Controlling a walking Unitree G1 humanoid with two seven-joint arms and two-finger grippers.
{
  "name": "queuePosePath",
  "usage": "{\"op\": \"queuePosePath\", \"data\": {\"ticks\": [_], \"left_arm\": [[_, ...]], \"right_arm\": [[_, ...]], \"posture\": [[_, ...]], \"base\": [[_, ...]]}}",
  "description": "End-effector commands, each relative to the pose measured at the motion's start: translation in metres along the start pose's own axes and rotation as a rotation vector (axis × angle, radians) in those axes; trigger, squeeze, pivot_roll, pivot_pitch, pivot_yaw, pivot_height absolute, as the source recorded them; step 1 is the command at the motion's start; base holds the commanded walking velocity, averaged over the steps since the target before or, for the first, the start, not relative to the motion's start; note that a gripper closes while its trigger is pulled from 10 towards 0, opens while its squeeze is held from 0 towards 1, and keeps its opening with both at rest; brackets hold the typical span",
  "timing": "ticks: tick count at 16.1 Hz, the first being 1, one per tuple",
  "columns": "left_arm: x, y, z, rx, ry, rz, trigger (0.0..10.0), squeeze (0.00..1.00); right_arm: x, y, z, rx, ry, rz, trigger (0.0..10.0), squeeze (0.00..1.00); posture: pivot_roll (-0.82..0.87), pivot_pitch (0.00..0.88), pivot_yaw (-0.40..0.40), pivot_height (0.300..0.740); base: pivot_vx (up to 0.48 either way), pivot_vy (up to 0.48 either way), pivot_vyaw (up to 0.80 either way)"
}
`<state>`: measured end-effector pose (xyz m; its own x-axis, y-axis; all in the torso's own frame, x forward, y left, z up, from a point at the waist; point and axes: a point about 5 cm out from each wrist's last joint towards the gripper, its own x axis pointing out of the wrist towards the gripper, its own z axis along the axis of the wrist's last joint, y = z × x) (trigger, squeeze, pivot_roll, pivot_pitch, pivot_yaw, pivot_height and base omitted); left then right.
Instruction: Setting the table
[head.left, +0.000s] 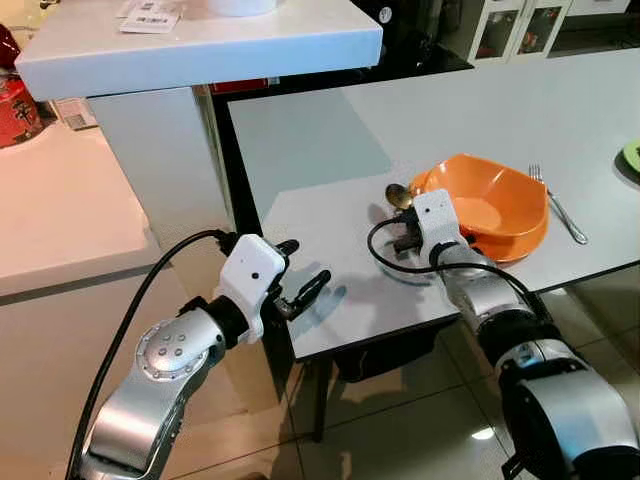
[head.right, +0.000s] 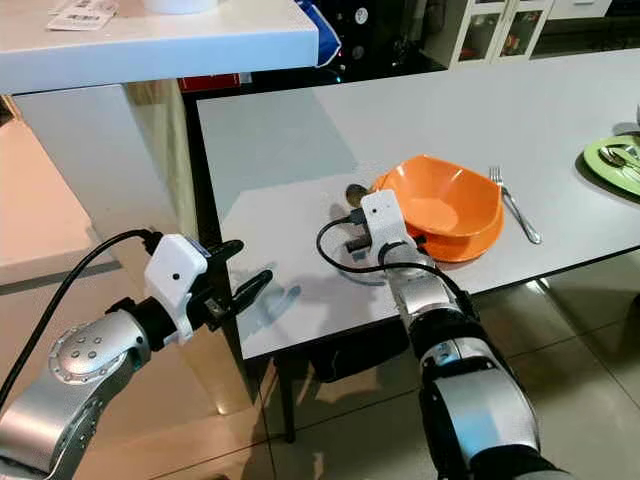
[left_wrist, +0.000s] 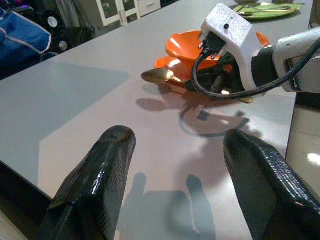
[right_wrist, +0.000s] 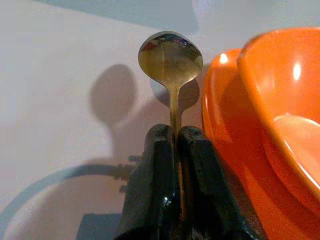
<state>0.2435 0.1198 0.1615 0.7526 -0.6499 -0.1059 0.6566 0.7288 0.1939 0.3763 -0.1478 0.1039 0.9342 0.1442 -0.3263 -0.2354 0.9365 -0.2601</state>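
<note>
Black fingers (right_wrist: 160, 185) of the right gripper (right_wrist: 172, 145) were pressed together on the thin handle of a gold spoon (right_wrist: 170, 57), jaws clamped on it with the bowl of the spoon sticking out ahead. The spoon was held just above the grey tabletop (head.left: 330, 150), its shadow falling on the surface beneath, right beside the rim of an orange bowl (head.left: 495, 205). That bowl sat tilted on an orange plate (right_wrist: 225, 130) near the tabletop's front edge. A fork (head.left: 557, 205) lay on the far side of the bowl, apart from it, and a green plate (head.right: 612, 160) with cutlery on it sat farther along, at the right edge.

At the tabletop's near left corner the left gripper (head.left: 300, 280) hung in the air, jaws wide apart and holding nothing, its two fingers (left_wrist: 95, 175) pointing across the surface toward the right gripper and bowl. A white counter (head.left: 200, 45) stood behind it, on the robot's left.
</note>
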Motion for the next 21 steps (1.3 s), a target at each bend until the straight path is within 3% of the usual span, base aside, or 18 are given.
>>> {"op": "queuePosePath", "data": {"ticks": [1, 4, 11, 16, 17, 18, 21], "left_arm": [[-0.001, -0.003, 0.001, 0.0, 0.003, -0.019, 10.0, 0.0], [-0.001, -0.003, 0.001, -0.002, 0.004, -0.026, 10.0, 0.0], [-0.001, -0.005, 0.002, -0.006, 0.005, -0.039, 10.0, 0.0], [0.003, -0.005, 0.006, -0.013, -0.01, -0.042, 10.0, 0.0], [0.003, -0.006, 0.006, -0.013, -0.01, -0.044, 10.0, 0.0], [0.003, -0.006, 0.006, -0.013, -0.01, -0.046, 10.0, 0.0], [0.004, -0.007, 0.006, -0.016, -0.011, -0.048, 10.0, 0.0]], "right_arm": [[0.001, -0.003, 0.005, -0.025, -0.013, 0.005, 10.0, 0.0], [0.001, -0.004, 0.001, -0.018, 0.01, 0.019, 10.0, 0.0], [0.003, 0.0, -0.003, 0.138, 0.04, 0.04, 10.0, 0.0], [0.003, 0.004, -0.003, 0.108, 0.048, 0.065, 10.0, 0.0], [0.003, 0.004, -0.003, 0.105, 0.049, 0.069, 10.0, 0.33], [0.003, 0.005, -0.004, 0.103, 0.052, 0.071, 10.0, 0.53], [0.003, 0.007, -0.006, 0.104, 0.064, 0.073, 10.0, 0.7]], "posture": [[0.06, 0.049, 0.034, 0.74], [0.06, 0.05, 0.035, 0.74], [0.06, 0.054, 0.035, 0.74], [0.06, 0.052, 0.034, 0.74], [0.06, 0.051, 0.035, 0.74], [0.06, 0.049, 0.034, 0.74], [0.06, 0.048, 0.032, 0.74]], "base": [[0.0, 0.0, 0.0], [0.0, 0.0, 0.0], [0.0, 0.0, 0.0], [0.0, 0.0, 0.0], [0.0, 0.0, 0.0], [0.0, 0.0, 0.0], [0.0, 0.0, 0.0]]}}
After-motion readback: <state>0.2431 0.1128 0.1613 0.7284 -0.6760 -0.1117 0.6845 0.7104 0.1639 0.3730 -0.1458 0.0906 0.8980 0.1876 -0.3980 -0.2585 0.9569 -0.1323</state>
